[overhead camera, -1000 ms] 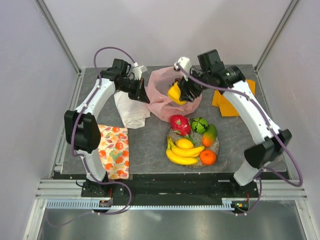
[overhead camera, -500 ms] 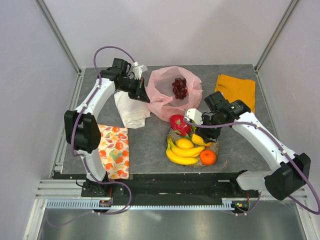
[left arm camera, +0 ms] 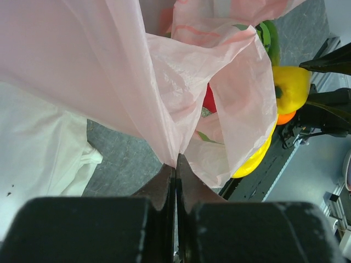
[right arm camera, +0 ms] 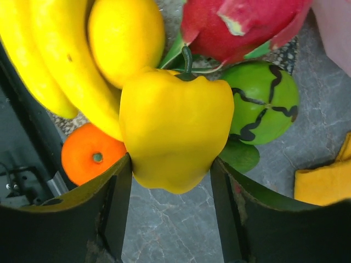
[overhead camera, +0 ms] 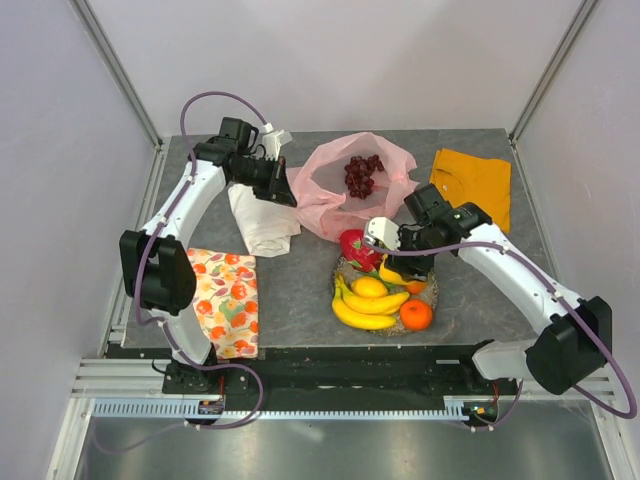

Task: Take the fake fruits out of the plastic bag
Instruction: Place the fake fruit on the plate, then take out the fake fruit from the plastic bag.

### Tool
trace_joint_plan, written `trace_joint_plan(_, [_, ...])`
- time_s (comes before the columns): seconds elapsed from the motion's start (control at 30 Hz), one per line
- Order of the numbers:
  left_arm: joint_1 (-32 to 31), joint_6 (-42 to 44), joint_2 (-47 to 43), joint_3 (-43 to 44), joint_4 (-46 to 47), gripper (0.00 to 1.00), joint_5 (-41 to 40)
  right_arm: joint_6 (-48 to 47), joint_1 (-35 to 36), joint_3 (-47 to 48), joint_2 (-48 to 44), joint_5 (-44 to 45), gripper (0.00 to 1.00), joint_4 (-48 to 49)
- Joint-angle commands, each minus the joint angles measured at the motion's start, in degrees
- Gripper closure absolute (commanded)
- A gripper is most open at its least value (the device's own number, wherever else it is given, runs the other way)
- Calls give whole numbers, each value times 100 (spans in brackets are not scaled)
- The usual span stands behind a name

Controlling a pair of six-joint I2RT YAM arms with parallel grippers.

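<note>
The pink plastic bag (overhead camera: 330, 195) lies open at the back of the table with dark purple grapes (overhead camera: 361, 175) inside. My left gripper (overhead camera: 283, 190) is shut on the bag's edge, and thin pink film (left arm camera: 109, 66) runs up from its closed jaws (left arm camera: 175, 164). My right gripper (overhead camera: 396, 266) is opening around a yellow fruit (right arm camera: 173, 120), low over the silver dish (overhead camera: 434, 293). On the dish are the dragon fruit (overhead camera: 358, 247), a yellow round fruit (overhead camera: 370, 287), the banana bunch (overhead camera: 364, 311) and the orange (overhead camera: 416, 314). The green round fruit (right arm camera: 263, 109) shows in the right wrist view.
A white cloth (overhead camera: 262, 222) lies under the left arm beside the bag. A fruit-patterned cloth (overhead camera: 228, 300) is at the front left. An orange cloth (overhead camera: 472, 182) lies at the back right.
My right gripper carried the yellow fruit out of the bag and down to the dish, uncovering the grapes. The left gripper stayed shut on the bag's edge, shifting slightly.
</note>
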Motion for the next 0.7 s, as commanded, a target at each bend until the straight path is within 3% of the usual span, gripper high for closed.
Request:
trace_joint_plan(0.0, [16, 245, -307, -15, 102, 98, 4, -465, 49, 483, -29, -591, 26, -525])
trace_joint_plan(0.07, [16, 271, -316, 21, 93, 99, 65, -387, 75, 990, 32, -618, 18, -807])
trace_joint_plan(0.27, [25, 253, -368, -76, 84, 98, 214, 375, 75, 2434, 330, -1075, 9, -615])
trace_joint_plan(0.67, [7, 60, -316, -67, 102, 98, 469, 1951, 75, 2927, 2166, 224, 20, 1846])
